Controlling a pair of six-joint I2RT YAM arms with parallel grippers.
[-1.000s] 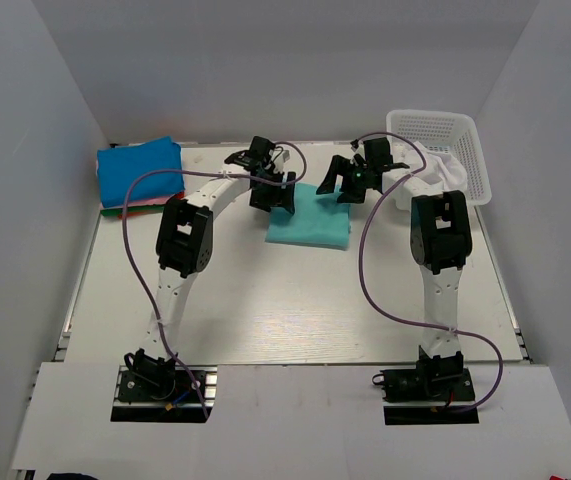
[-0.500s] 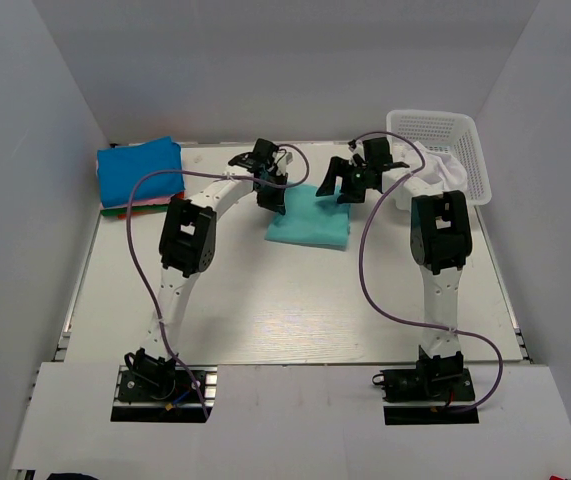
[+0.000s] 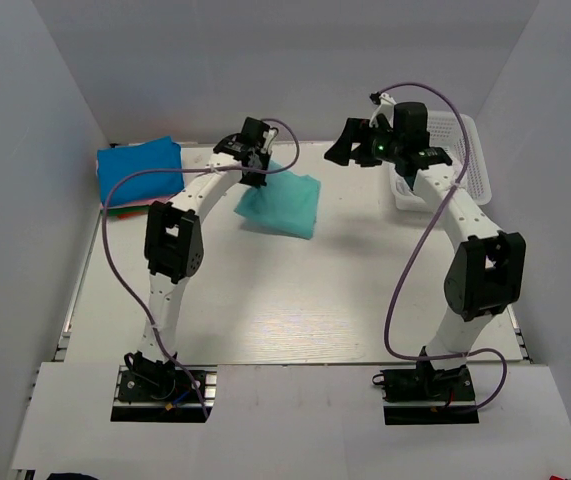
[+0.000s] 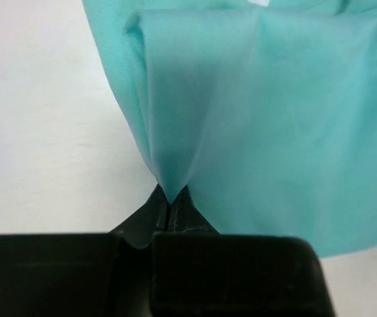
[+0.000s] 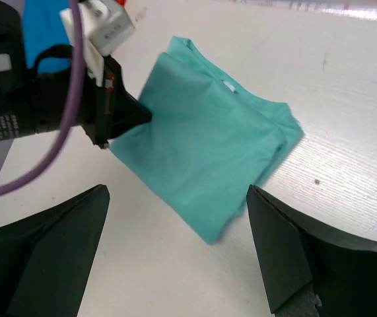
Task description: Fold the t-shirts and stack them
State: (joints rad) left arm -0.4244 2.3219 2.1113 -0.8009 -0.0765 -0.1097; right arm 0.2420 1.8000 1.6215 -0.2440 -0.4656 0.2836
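You can count at least three short-sleeved cloth t-shirts: one teal-green t-shirt [image 3: 283, 202], one bright blue t-shirt [image 3: 140, 170] at the far left corner of the white table [image 3: 295, 310], and one red-pink t-shirt [image 3: 140, 203] beneath it (only an edge shows). There is one white plastic mesh basket [image 3: 473, 160], at the far right corner. You have two white-and-black robot arms: the left arm [image 3: 170, 245] and the right arm [image 3: 480, 275].

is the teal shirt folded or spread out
Folded. The teal shirt is a compact, layered rectangle, doubled edges showing in the right wrist view, with one edge pinched in the shut left gripper.
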